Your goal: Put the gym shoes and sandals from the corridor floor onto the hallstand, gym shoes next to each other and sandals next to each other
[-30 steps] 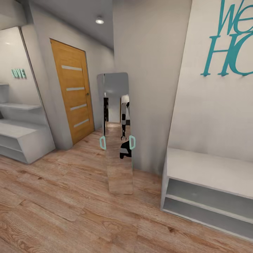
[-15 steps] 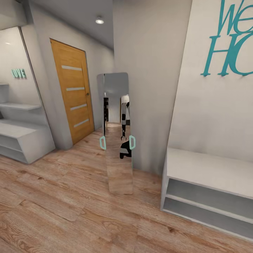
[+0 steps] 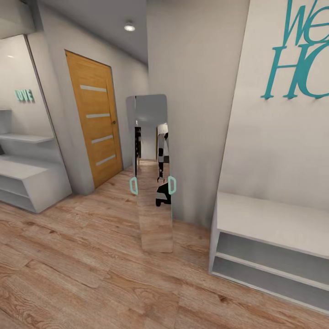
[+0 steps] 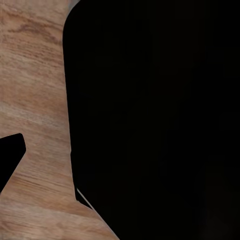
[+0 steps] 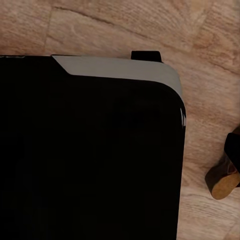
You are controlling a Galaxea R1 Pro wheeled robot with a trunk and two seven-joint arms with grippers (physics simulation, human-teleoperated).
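Two grey storage units stand in the corridor. Nearest, in the right wrist view, a dark brown sandal (image 5: 227, 172) with a tan cork edge lies on the corridor floor (image 5: 125, 27) beside the robot's black body; too little of it shows to tell its long axis or which way it points. In the left wrist view the black body covers more of the same planks. Only one of each gripper's fingers can be made out, so whether they are apart or together cannot be told. In the head view the wood-grain planks run forward to a plain low grey bench (image 3: 269, 246) at the right, under teal wall lettering (image 3: 297, 50). A tall leaning mirror (image 3: 153, 183) stands mid-corridor. Farther left is the hallstand (image 3: 27, 178), with stepped upper shelves. Beyond it is an orange wooden door (image 3: 96, 119), and a ceiling light (image 3: 130, 27) above.
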